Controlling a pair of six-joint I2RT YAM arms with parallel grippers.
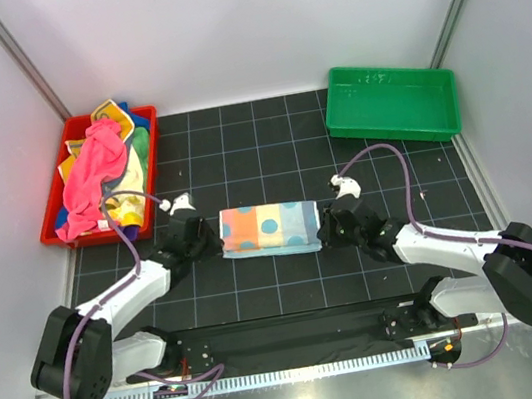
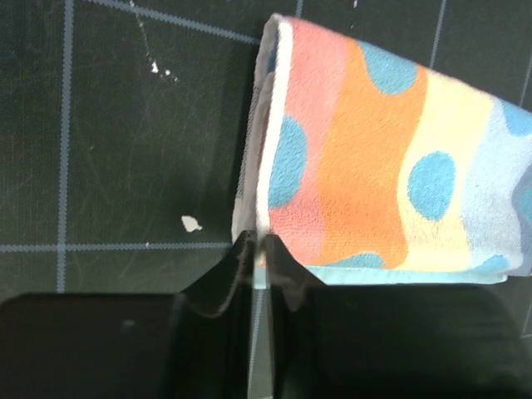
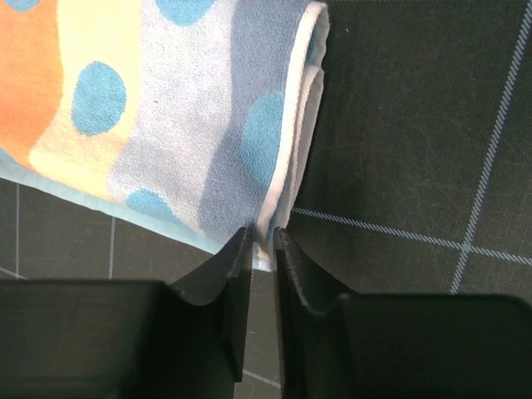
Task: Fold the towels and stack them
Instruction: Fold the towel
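Towel (image 1: 267,228), folded to a long strip, lies on the table (image 1: 268,148) stretched between the two hands, its long axis running from one hand to the other. The left hand (image 2: 259,245) is at one short end and the right hand (image 3: 264,237) at the other. Both are equally near, and each faces across the strip. From either hand the cloth spreads off to the inner side of the fingertips. The layered white hem of each end sits right at the tips, in the slit between them.

Both hands are barely open, the jaws only a thin slit apart. The hem enters each slit, but whether the jaws pinch it or merely flank it I cannot tell.

The next fold probably turns on this axis: one end has to travel along the strip toward the opposite hand, and either hand looks placed to carry it. The other towels (image 1: 99,170) lie heaped in the red tray (image 1: 85,239), ahead of the left hand and off to its outer side, well apart. The green tray (image 1: 390,99) stands ahead of the right hand, likewise well apart.
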